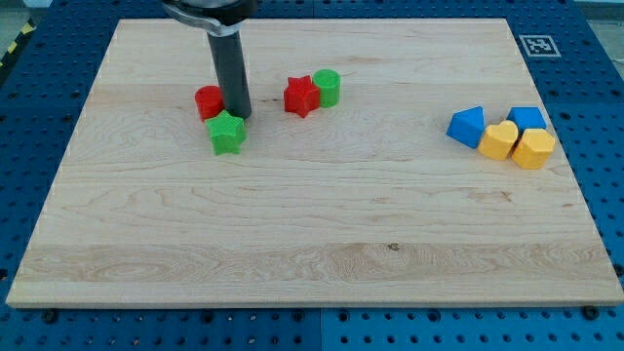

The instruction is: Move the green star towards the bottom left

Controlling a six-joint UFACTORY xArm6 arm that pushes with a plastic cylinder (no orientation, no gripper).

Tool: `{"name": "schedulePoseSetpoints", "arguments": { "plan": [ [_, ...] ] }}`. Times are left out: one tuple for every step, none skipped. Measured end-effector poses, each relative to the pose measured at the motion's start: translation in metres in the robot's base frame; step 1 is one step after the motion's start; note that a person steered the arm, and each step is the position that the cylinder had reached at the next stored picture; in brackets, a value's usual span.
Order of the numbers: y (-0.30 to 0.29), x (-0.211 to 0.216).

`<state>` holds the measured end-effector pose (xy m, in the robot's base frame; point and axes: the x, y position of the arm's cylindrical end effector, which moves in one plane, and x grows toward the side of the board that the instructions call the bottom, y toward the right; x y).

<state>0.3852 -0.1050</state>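
Note:
The green star (pixel 227 133) lies on the wooden board in the upper left part of the view. My tip (pixel 237 116) stands right at the star's upper right edge, touching or nearly touching it. A red block (pixel 208 102), roughly round, sits just left of the rod and above the star, close to both.
A red star (pixel 301 96) and a green round block (pixel 328 88) sit together right of the rod. At the view's right, two blue blocks (pixel 467 127) (pixel 527 119), a yellow heart (pixel 500 140) and a yellow hexagon block (pixel 533 148) cluster. The wooden board (pixel 312 244) ends near the view's edges.

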Motion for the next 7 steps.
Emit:
{"name": "schedulePoseSetpoints", "arguments": {
  "plan": [
    [-0.001, 0.037],
    [0.024, 0.083],
    [0.057, 0.106],
    [0.059, 0.088],
    [0.034, 0.093],
    [-0.016, 0.098],
    [-0.034, 0.096]
  ]
}}
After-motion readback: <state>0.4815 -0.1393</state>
